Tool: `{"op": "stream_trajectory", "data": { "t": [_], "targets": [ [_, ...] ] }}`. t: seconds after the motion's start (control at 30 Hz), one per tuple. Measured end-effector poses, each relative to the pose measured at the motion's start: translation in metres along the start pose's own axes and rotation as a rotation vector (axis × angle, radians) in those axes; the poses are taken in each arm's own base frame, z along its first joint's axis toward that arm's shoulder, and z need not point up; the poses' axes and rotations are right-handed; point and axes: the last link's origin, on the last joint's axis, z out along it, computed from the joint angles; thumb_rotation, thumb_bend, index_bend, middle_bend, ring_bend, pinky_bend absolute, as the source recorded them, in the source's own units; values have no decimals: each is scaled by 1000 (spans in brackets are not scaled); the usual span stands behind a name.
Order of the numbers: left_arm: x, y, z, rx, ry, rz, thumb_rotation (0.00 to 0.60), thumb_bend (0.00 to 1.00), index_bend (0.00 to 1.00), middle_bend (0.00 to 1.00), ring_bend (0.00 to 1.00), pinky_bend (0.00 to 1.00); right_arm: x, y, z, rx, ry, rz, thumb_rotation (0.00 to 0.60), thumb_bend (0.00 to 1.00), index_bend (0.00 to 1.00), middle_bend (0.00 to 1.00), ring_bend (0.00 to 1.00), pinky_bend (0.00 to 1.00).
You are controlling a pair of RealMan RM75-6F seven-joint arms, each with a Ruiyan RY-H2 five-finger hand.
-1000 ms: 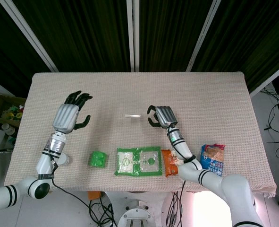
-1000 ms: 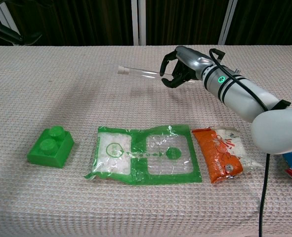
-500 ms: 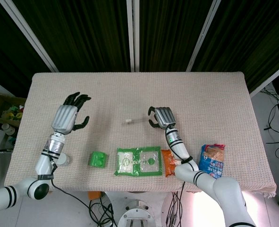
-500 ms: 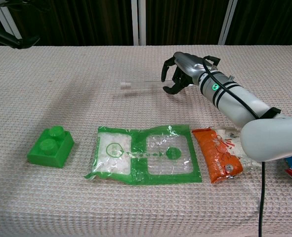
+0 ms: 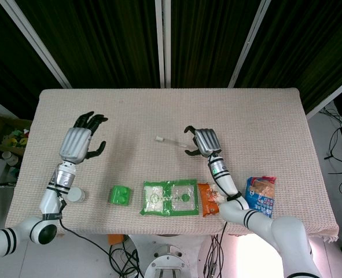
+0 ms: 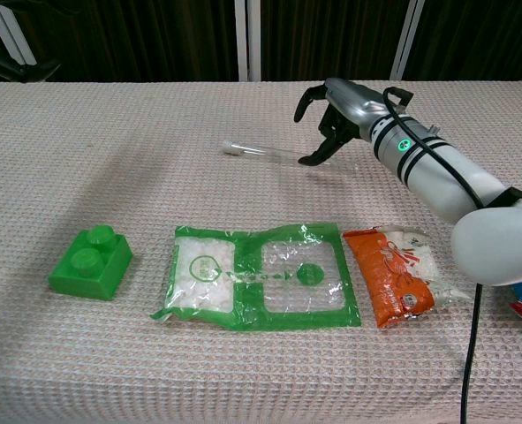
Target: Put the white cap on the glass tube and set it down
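- The glass tube [image 6: 265, 154] is seen lying flat on the woven tablecloth [image 6: 110, 132] in the upper middle of the chest view, with its length running left to right.
- The white cap [image 6: 231, 148] is fitted on the tube's left end; in the head view the capped end [image 5: 158, 139] appears just above the centre of the frame.
- The right hand [image 6: 340, 115] is placed at the tube's right end, in the upper right of the chest view, with its dark fingers [image 6: 317, 155] spread and curved downward.
- Nothing is gripped by the right hand: the fingers are apart, and whether a fingertip touches the tube cannot be told.
- The left hand [image 5: 78, 142] is shown in the head view, at the left of the frame, raised with fingers apart and nothing held.
- A green toy brick [image 6: 91, 261] is set at the lower left of the chest view, well apart from the tube.
- A green and clear plastic pouch [image 6: 261, 277] is laid flat at the lower centre, between the brick and an orange snack packet [image 6: 390, 276].
- A blue snack packet [image 5: 260, 195] is seen at the lower right of the head view, just beside the orange one.
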Motion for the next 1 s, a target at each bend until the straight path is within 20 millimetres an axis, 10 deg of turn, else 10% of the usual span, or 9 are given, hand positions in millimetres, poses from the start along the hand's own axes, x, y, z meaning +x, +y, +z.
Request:
{"op": "stream_trajectory", "data": {
  "t": [0.33, 0.57, 0.77, 1.0],
  "targets": [
    [26, -53, -26, 114, -46, 99, 597, 403, 187, 139, 53, 103, 94, 37, -41, 8, 161, -50, 600, 143, 369, 791, 867, 992],
    [36, -88, -55, 173, -32, 181, 600, 404, 196, 139, 54, 101, 171, 96, -115, -117, 230, -159, 600, 199, 263, 409, 366, 388],
    [40, -107, -92, 208, -5, 207, 600, 402, 196, 142, 53, 95, 196, 138, -189, -223, 214, -192, 600, 204, 78, 198, 116, 156],
    [40, -112, -137, 242, 26, 204, 600, 403, 196, 143, 53, 94, 195, 152, -249, -258, 242, -173, 600, 212, 33, 155, 65, 82]
  ]
}}
